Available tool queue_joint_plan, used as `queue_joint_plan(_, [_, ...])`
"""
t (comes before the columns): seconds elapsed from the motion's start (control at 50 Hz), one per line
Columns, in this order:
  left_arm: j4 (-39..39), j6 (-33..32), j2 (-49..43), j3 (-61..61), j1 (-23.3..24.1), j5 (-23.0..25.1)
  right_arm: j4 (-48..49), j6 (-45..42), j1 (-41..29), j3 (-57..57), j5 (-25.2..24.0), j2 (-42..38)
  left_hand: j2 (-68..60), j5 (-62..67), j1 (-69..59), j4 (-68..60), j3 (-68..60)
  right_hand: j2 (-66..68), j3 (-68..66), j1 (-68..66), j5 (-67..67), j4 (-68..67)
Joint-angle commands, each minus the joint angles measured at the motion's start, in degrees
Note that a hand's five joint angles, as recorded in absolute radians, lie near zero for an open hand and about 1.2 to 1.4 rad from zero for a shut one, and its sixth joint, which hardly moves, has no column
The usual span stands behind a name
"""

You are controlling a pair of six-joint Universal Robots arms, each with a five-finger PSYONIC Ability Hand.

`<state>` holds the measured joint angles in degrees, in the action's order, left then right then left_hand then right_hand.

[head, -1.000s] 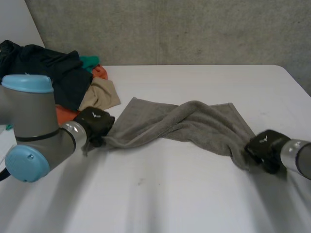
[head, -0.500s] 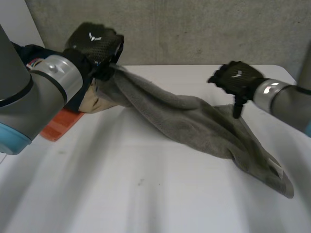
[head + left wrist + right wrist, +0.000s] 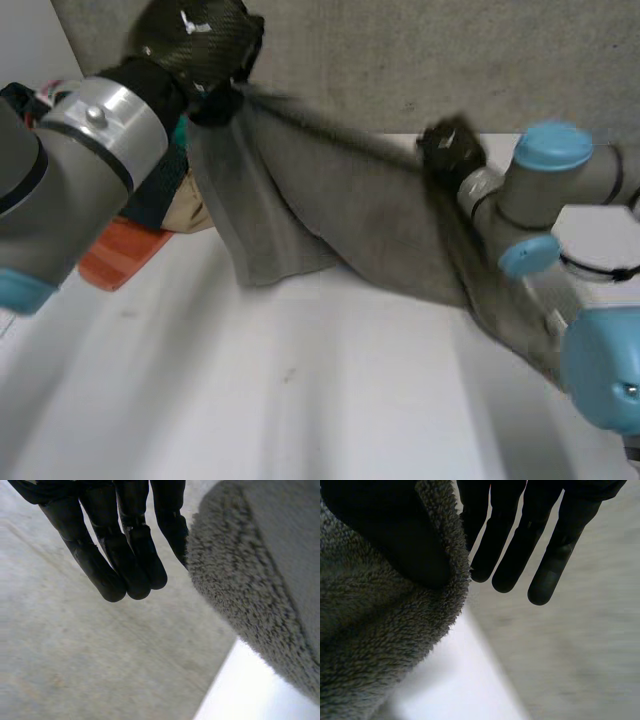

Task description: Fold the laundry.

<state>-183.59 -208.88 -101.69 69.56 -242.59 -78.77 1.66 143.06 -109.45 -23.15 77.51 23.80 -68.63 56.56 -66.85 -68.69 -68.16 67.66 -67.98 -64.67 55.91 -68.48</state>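
Grey arms (image 3: 60, 200) (light-blue caps (image 3: 553, 147)) carry a black left hand (image 3: 195, 45) and right hand (image 3: 450, 148).

No readable text, number or brand is recorded. A small white mark is seen on the back of the left hand (image 3: 195, 40), too indistinct to be read. Nothing legible is made out on the grey towel (image 3: 300, 190) or the table (image 3: 300, 400).

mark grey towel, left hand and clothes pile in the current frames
grey towel (image 3: 330, 200), head view, middle of the lifted cloth.
left hand (image 3: 195, 45), head view, back of the hand.
clothes pile (image 3: 115, 258), head view, orange piece at the pile's near edge.
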Motion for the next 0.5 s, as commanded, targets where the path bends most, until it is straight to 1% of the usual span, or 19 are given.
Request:
queue_joint_plan(0.02, [-8.62, -0.03, -7.29, -11.36, -2.72, -2.17, 17.57, 5.99, 2.22, -5.93, 3.79, 15.82, -11.37, 13.44, -13.15, -11.31, -11.84, 12.34, -12.02, -15.33, 14.09, -11.52])
queue_joint_plan(0.1, [-12.32, 0.49, -10.89, -18.57, -3.51, -4.72, 23.13, 7.32, 2.84, -13.13, 1.77, 24.26, -11.37, 13.44, -13.15, -11.31, -11.84, 12.34, -12.02, -15.33, 14.09, -11.52])
queue_joint_plan(0.2, [-12.32, 0.58, -12.92, -20.26, -3.51, -5.25, 22.08, 7.14, 3.89, -23.06, 1.06, 31.56, -11.37, 13.44, -13.15, -11.31, -11.84, 12.34, -12.02, -15.33, 14.09, -11.52])
queue_joint_plan(0.22, [-12.06, 0.41, -13.09, -19.64, -3.51, -5.25, 21.12, 7.05, 4.33, -27.08, 0.71, 33.57, -11.37, 13.44, -13.15, -11.31, -11.84, 12.34, -12.02, -15.33, 14.09, -11.52])
queue_joint_plan(0.28, [-11.27, 0.67, -12.57, -14.12, -3.86, -5.69, 18.74, 6.79, 4.86, -33.43, 0.36, 35.96, -11.37, 13.44, -13.15, -11.31, -11.84, 12.34, -12.02, -15.33, 14.09, -11.52])
queue_joint_plan(0.3, [-11.18, 0.67, -11.7, -9.75, -4.21, -5.43, 17.0, 6.62, 5.03, -37.8, -0.08, 37.09, -11.37, 13.44, -13.15, -11.31, -11.84, 12.34, -12.02, -15.33, 14.09, -11.52])
queue_joint_plan(0.36, [-11.44, 0.58, -10.11, -2.61, -4.56, -5.16, 14.35, 6.26, 5.04, -44.24, -1.05, 37.9, -11.37, 13.44, -13.15, -11.31, -11.84, 12.34, -12.02, -15.33, 14.09, -11.52])
queue_joint_plan(0.38, [-11.96, 0.67, -9.41, 2.29, -4.74, -4.64, 13.12, 6.09, 4.95, -48.35, -1.66, 37.9, -11.37, 13.44, -13.15, -11.31, -11.84, 12.34, -12.02, -15.33, 14.09, -11.52])
queue_joint_plan(0.44, [-13.28, 0.67, -9.05, 9.26, -4.74, -3.67, 11.44, 5.74, 4.6, -53.56, -2.1, 37.02, -11.37, 13.44, -13.15, -11.31, -11.84, 12.34, -12.02, -15.33, 14.09, -11.52])
queue_joint_plan(0.46, [-14.59, 0.58, -9.14, 13.46, -4.65, -2.8, 10.48, 5.39, 4.42, -56.02, -2.02, 35.71, -11.37, 13.44, -13.15, -11.31, -11.84, 12.34, -12.02, -15.33, 14.09, -11.52])
queue_joint_plan(0.5, [-16.27, 0.32, -9.49, 17.0, -4.56, -1.92, 9.69, 4.77, 4.16, -57.35, -1.93, 34.21, -11.37, 13.44, -13.15, -11.31, -11.84, 12.34, -12.02, -15.33, 14.09, -11.52])
